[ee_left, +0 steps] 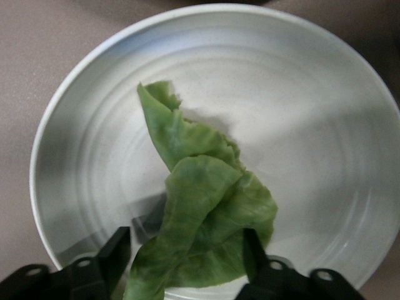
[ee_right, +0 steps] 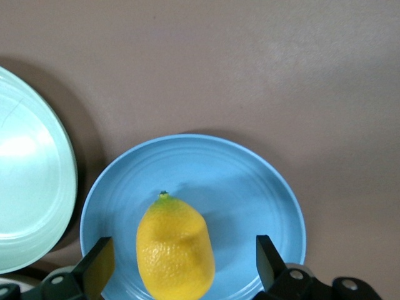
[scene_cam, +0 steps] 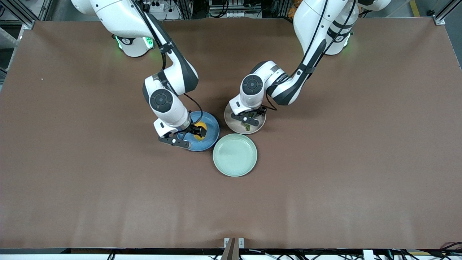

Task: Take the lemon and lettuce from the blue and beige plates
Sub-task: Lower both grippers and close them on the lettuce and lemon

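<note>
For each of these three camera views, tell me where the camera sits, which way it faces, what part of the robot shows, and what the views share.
Front view: high across the table, facing both arms; right end effector over the blue plate, left end effector over the beige plate.
Left wrist view: looks down on lettuce in the beige plate; open fingers straddle it.
Right wrist view: looks down on lemon on the blue plate; open fingers flank it.
Shared: front and right wrist views both show the green plate.

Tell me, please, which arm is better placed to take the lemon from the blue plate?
The right arm. The right gripper is open over the blue plate, its fingers on either side of the lemon. The left gripper is open around the lettuce on the beige plate.
</note>
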